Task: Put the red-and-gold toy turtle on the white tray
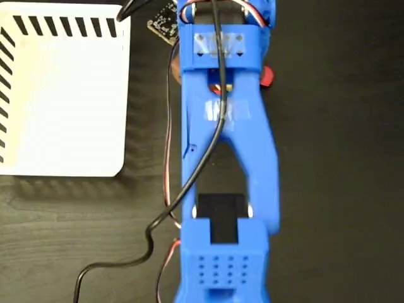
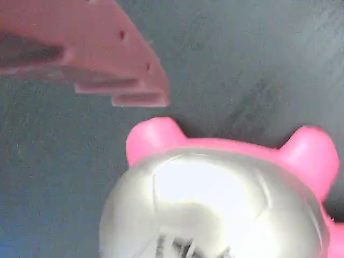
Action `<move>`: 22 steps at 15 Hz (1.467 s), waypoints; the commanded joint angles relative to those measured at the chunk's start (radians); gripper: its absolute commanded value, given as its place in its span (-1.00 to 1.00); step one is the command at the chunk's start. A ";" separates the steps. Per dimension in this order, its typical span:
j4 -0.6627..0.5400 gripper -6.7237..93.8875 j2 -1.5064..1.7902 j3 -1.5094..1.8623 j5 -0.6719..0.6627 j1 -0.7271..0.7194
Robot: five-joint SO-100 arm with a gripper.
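The red-and-gold toy turtle (image 2: 215, 199) fills the lower half of the wrist view, with its shiny domed shell and two pinkish-red legs on the dark table. One reddish finger (image 2: 113, 64) of my gripper hangs just above and to the left of it, with a gap between them; the other finger is out of frame. In the fixed view the blue arm (image 1: 221, 126) covers the turtle, and only a red bit (image 1: 267, 76) peeks out at the wrist's right side. The white tray (image 1: 63, 95) lies at the upper left, with nothing on it.
A small circuit board (image 1: 163, 22) sits between the tray and the arm's wrist. A black cable (image 1: 158, 221) and thin red wires trail down the arm's left side onto the dark wooden table (image 1: 341, 158).
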 commanded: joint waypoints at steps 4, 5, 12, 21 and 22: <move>0.057 0.43 -0.101 -0.192 0.038 0.005; 0.057 0.43 -0.121 -0.204 0.038 0.006; 0.052 0.43 -0.212 -0.288 0.038 0.041; 0.044 -0.31 -0.298 -0.330 0.034 0.048; 0.038 -0.54 -0.295 -0.328 0.034 0.054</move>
